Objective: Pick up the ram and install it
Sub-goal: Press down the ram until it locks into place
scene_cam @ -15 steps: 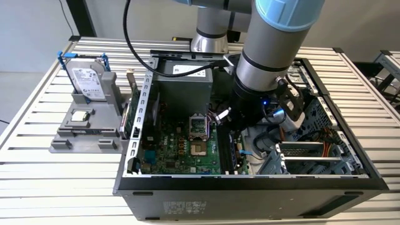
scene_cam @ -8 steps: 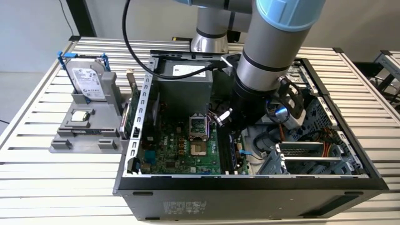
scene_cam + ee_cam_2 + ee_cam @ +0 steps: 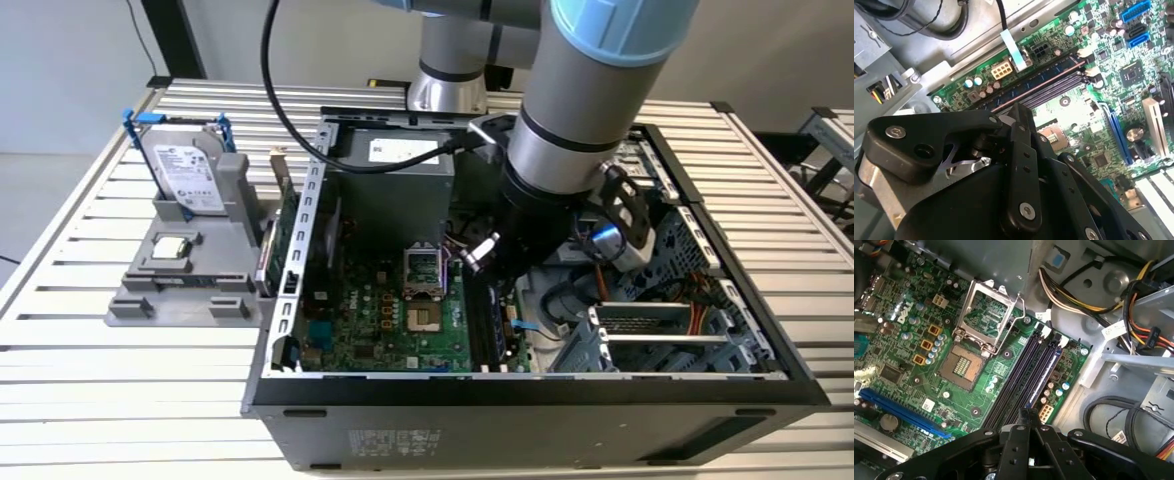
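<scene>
My gripper (image 3: 1029, 412) hangs inside the open computer case (image 3: 534, 395), low over the black memory slots (image 3: 1019, 375) beside the open processor socket (image 3: 985, 315). Its black fingers (image 3: 1019, 112) are pressed together with no gap between them. A thin dark strip with a faint sheen runs along the slot closest to the white connector, from the fingertips to the white clips. It looks like the ram (image 3: 1039, 86) (image 3: 1050, 367) seated on edge. I cannot tell whether the fingers touch it. In the exterior view the arm's wrist (image 3: 527, 215) covers the far end of the slots.
A grey fixture (image 3: 180, 300) at the exterior view's left carries a silver hard drive (image 3: 187, 175) and a square processor chip (image 3: 168, 248). A thin green strip (image 3: 274, 250) stands between the fixture and the case wall. Cable bundles (image 3: 1134, 295) and the drive cage (image 3: 667, 340) crowd the case's other side.
</scene>
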`<state>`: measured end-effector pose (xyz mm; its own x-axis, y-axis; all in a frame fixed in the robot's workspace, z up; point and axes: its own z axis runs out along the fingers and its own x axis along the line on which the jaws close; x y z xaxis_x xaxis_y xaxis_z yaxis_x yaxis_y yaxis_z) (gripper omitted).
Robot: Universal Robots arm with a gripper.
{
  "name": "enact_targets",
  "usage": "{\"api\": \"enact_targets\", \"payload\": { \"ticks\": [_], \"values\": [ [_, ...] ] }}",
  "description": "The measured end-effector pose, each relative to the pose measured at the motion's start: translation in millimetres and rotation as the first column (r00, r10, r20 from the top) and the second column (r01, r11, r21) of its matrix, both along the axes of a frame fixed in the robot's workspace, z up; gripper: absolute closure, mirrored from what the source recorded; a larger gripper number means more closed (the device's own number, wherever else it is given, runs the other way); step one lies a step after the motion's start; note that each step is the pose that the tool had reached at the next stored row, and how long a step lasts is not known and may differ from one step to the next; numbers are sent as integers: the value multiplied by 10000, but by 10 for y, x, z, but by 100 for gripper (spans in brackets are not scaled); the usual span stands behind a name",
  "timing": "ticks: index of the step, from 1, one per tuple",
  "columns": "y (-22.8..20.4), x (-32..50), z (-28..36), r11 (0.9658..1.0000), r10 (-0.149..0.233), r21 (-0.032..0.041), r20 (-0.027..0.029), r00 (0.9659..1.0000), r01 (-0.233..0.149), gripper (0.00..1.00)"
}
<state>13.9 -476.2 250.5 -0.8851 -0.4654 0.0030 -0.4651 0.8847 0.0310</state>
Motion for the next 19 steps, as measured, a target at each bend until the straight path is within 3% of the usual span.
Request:
{"api": "enact_targets", "payload": {
  "ticks": [6, 11, 15, 19],
  "values": [
    [3, 10, 1, 9988, 482, 2, -35, 9988, -482, 100],
    [4, 13, 1, 9947, 1027, 34, -36, 9947, -1026, 100],
    [3, 13, 1, 9882, 1529, 79, -29, 9882, -1528, 100],
    [3, 14, 1, 9793, 2021, 147, -17, 9794, -2021, 100]
  ]
}}
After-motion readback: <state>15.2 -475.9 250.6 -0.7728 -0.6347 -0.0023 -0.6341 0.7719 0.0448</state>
